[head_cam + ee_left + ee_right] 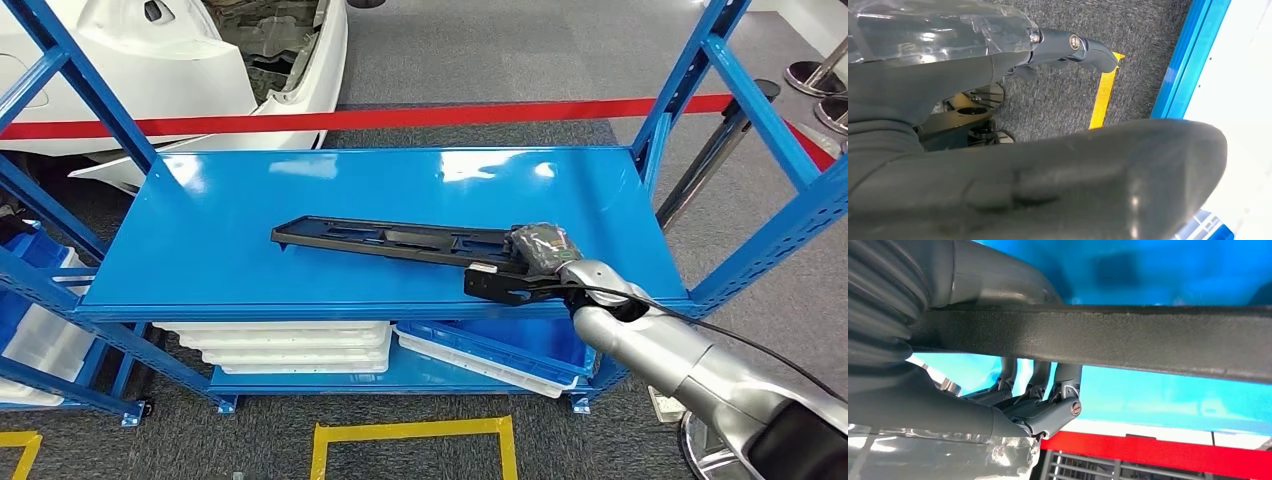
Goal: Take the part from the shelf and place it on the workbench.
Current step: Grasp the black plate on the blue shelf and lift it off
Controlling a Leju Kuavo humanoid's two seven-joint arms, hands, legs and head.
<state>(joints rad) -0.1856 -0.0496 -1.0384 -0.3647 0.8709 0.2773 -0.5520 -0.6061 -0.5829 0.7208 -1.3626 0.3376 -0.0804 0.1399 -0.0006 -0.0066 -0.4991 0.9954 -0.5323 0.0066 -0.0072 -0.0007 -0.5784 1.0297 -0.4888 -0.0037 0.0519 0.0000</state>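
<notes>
A long black plastic part (390,240) lies slantwise on the blue top shelf (250,190), its right end near the front edge. My right hand (545,262) grips that right end, with the silver arm reaching in from the lower right. In the right wrist view the part (1148,335) runs as a dark bar between the thick thumb and the darker fingers (1048,405), which curl around it. In the left wrist view my left hand (948,85) hangs over grey carpet with its fingers (1088,50) stretched out and nothing in it.
Blue uprights (745,95) frame the shelf on both sides. Stacked white trays (285,345) and a blue bin (520,345) sit on the lower shelf. A red barrier band (420,118) and a white car body (170,60) stand behind. Yellow tape (410,432) marks the floor.
</notes>
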